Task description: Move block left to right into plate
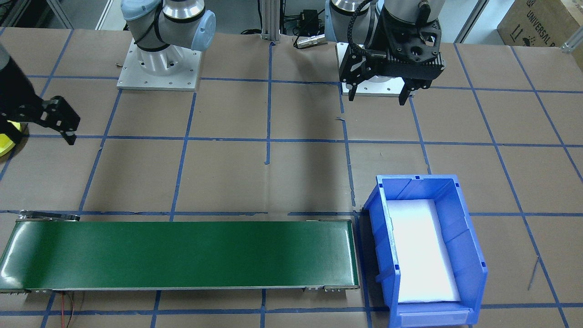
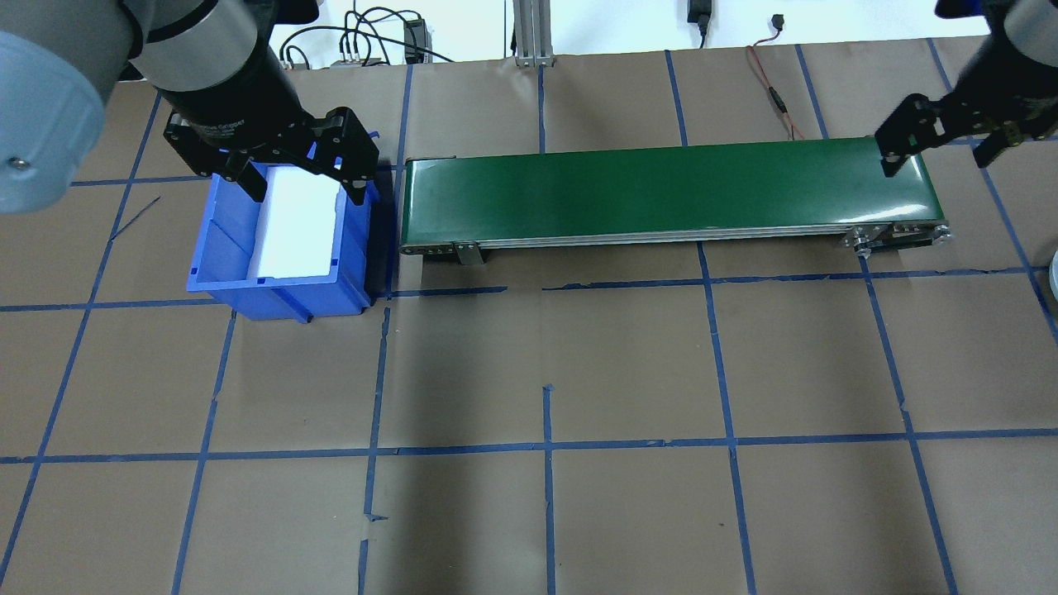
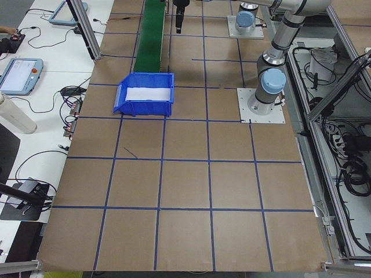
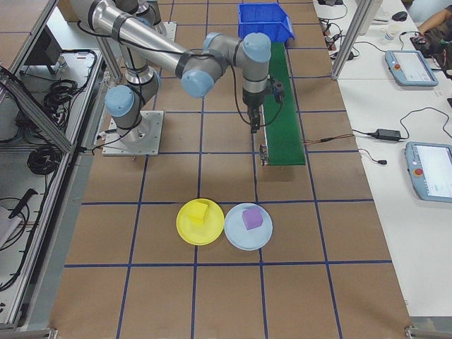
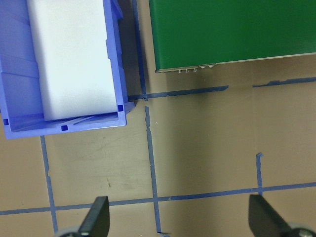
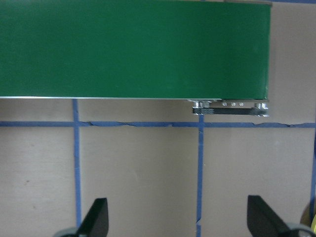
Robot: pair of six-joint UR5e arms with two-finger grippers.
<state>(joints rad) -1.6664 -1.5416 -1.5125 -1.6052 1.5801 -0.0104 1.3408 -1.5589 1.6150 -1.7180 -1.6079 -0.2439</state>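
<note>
Task apparently complete: yellow block [image 4: 202, 211] rests in the plate [image 4: 188, 231].
Left gripper [image 2: 299, 175] and right gripper [image 2: 940, 147] both spread wide, empty; green conveyor belt [image 2: 661, 187] and blue bin [image 2: 220, 258] bare.

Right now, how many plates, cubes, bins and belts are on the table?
Plates: 2, yellow plate and pale blue plate
Cubes: 2, yellow cube and purple cube
Bins: 1, blue bin
Belts: 1, green belt
Total: 6

Bright, even overhead light; soft arm shadows on the table [image 2: 628, 364], glare whitens the bin [image 1: 469, 255] liner.
</note>
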